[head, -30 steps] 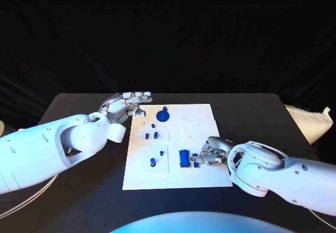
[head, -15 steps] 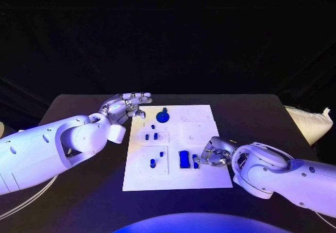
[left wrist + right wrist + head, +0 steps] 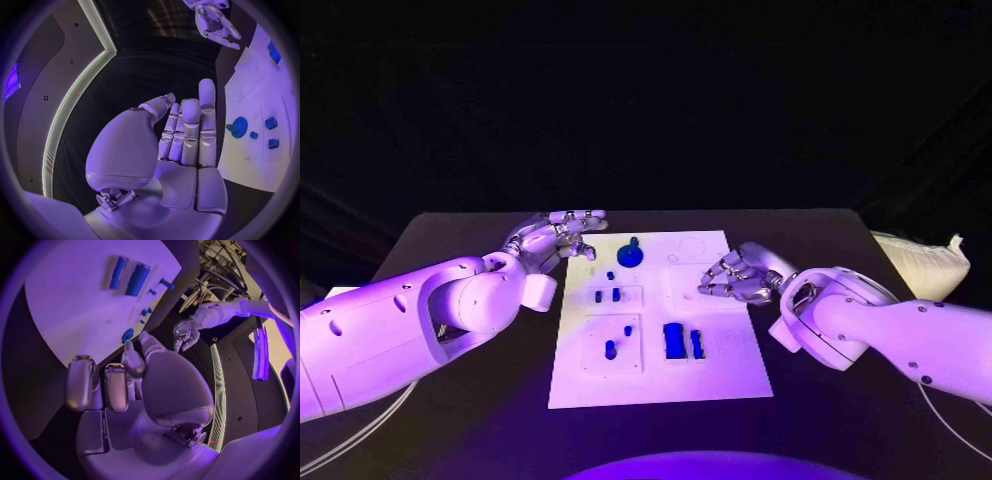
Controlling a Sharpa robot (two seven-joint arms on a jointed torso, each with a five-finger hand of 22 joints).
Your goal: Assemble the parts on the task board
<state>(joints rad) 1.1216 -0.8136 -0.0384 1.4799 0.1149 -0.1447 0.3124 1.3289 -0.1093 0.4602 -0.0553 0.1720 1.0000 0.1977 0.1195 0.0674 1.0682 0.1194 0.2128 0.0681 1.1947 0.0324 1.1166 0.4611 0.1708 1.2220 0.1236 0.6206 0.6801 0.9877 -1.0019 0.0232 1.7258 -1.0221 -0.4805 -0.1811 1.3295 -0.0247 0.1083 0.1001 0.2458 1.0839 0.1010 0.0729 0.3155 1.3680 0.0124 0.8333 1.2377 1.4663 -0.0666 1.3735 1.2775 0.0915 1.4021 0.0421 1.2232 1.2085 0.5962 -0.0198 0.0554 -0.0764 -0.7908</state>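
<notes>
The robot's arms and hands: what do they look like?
Both arms are smooth, glossy white shells with rounded, bulbous segments. The left hand and right hand are silver metal with segmented fingers; the palms carry smooth pale panels. Thin pale cables trail on the table under the left arm.

Parts point(image 3: 674, 339) on task board point(image 3: 661, 385) — mid-table point(image 3: 473, 420)

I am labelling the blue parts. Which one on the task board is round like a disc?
The round blue part at the far end of the task board, near the left hand. The others are small pegs or long blocks.
</notes>
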